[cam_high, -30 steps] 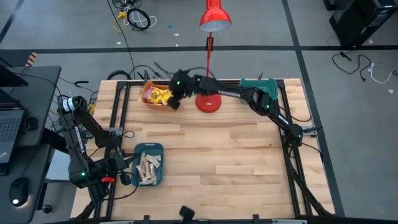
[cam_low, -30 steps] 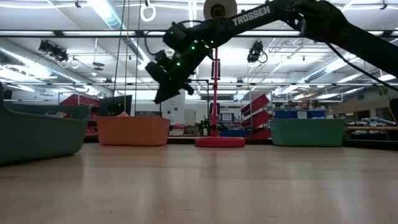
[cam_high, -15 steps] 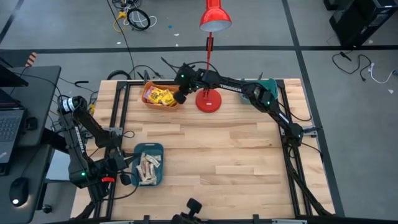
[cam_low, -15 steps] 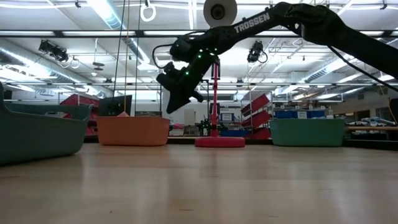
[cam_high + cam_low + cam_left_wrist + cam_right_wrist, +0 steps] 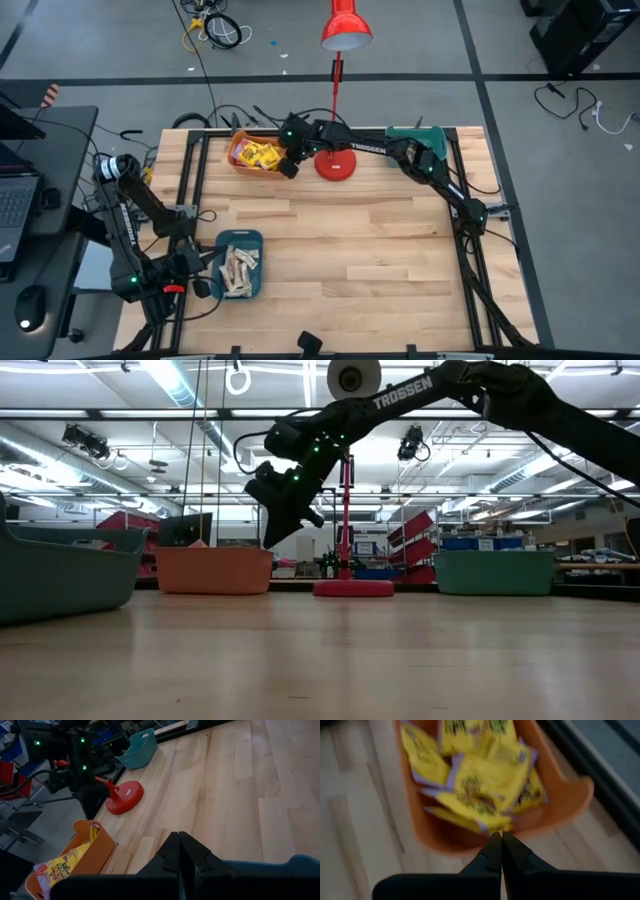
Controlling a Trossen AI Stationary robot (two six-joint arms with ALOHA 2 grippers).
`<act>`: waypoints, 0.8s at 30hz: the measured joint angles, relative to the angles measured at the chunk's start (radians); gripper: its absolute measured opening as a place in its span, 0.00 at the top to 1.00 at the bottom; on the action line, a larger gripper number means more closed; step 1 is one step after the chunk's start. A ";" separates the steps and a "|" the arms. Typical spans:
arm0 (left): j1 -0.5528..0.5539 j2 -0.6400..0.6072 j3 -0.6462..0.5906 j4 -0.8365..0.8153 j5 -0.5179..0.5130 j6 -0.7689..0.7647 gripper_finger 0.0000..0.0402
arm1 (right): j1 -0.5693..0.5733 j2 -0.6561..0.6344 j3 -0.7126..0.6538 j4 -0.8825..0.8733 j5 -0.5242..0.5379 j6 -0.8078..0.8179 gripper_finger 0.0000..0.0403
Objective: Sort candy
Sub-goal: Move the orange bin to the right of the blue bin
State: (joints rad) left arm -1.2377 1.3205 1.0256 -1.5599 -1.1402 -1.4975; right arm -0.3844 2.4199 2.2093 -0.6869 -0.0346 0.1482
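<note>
**A:** What does the table look like from above?

**B:** A pale wooden table [image 5: 340,240]. In the upper left of the overhead frame sits an orange bin [image 5: 236,160] holding yellow candy packets [image 5: 257,153] with dark print. In the lower left, a teal bin [image 5: 222,243] holds pale beige bars [image 5: 238,270]. A second teal bin [image 5: 428,138] is at the upper right, mostly hidden under the arm, so I cannot tell what it holds. A red lamp [image 5: 336,162] stands in the upper middle.

**A:** Is any candy loose on the wood?

**B:** None that I can see. Each visible kind sits in its own bin, so I judge the sorting largely done, perhaps finished. I see no red, blue or brown pieces anywhere.

**A:** Where are the grippers?

**B:** The right gripper [image 5: 291,168] reaches across from the right and hangs just beside the orange bin's right edge, above the table. Its fingers are pressed together with nothing between them; its wrist view looks straight into the yellow packets. The left gripper [image 5: 179,851] rests at the lower left by the beige-bar bin, fingers also clenched on nothing.

**A:** So what remains?

**B:** Little that I can see.
</note>
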 joint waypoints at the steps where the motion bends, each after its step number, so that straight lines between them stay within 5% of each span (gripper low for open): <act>1: 0.000 0.000 0.000 0.000 0.007 0.000 1.00 | 0.004 0.000 0.000 -0.017 0.004 0.001 1.00; 7: 0.000 0.000 0.000 0.011 0.013 0.000 1.00 | 0.016 -0.001 0.000 0.008 0.099 -0.041 1.00; 24: 0.000 0.000 0.000 0.017 0.017 0.000 1.00 | 0.039 0.000 0.000 -0.043 0.040 0.007 1.00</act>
State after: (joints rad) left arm -1.2378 1.3201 1.0256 -1.5429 -1.1233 -1.4971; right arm -0.3458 2.4195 2.2093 -0.7299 0.0051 0.1555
